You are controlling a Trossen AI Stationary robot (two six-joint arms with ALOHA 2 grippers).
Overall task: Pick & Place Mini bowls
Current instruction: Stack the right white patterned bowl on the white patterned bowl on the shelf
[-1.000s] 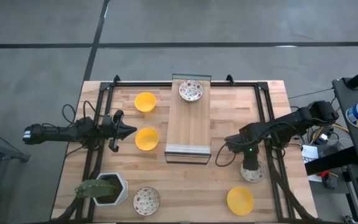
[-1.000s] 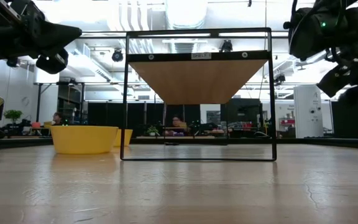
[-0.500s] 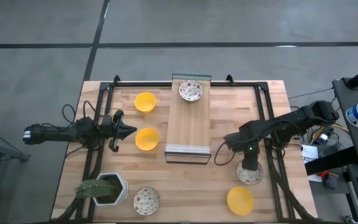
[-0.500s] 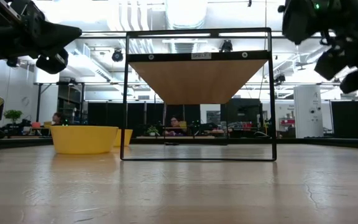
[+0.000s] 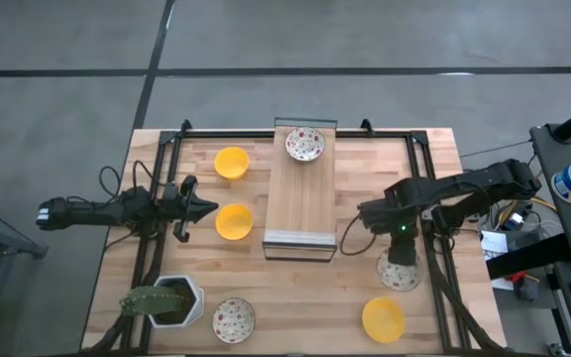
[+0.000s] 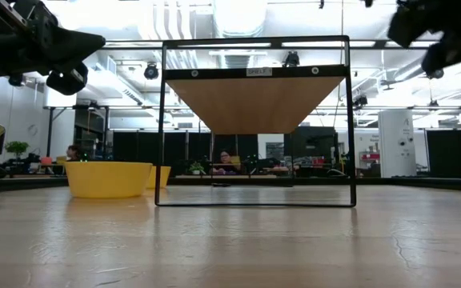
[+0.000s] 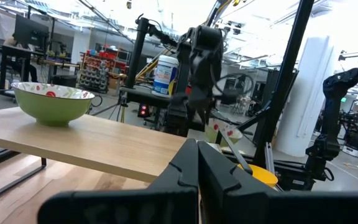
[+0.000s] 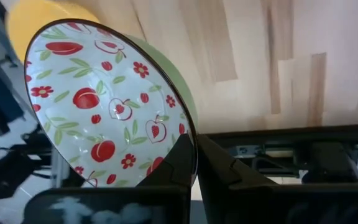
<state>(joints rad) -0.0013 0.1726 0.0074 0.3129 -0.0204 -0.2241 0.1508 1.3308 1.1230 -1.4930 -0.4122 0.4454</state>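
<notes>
The patterned mini bowl (image 8: pixel 104 112) hangs tilted in the right gripper (image 8: pixel 194 163), whose fingers are clamped on its rim, above the table (image 5: pixel 345 297). It looks stiff, glazed and breakable, so I judge the thin rim is the only good hold, and slippery. The left gripper (image 7: pixel 197 163) waits, fingers together, beside a yellow bowl (image 5: pixel 234 221). The word "SHELF" can be read on the shelf's label.

The wooden counter (image 5: pixel 360 293) carries a black-framed wooden shelf (image 5: pixel 301 198) in the middle. To its left stand two yellow bowls (image 5: pixel 232 162) (image 5: pixel 234 221). Along the near edge are a white plant pot (image 5: pixel 173 299), a patterned bowl (image 5: pixel 233 319) and another yellow bowl (image 5: pixel 383 318).
</notes>
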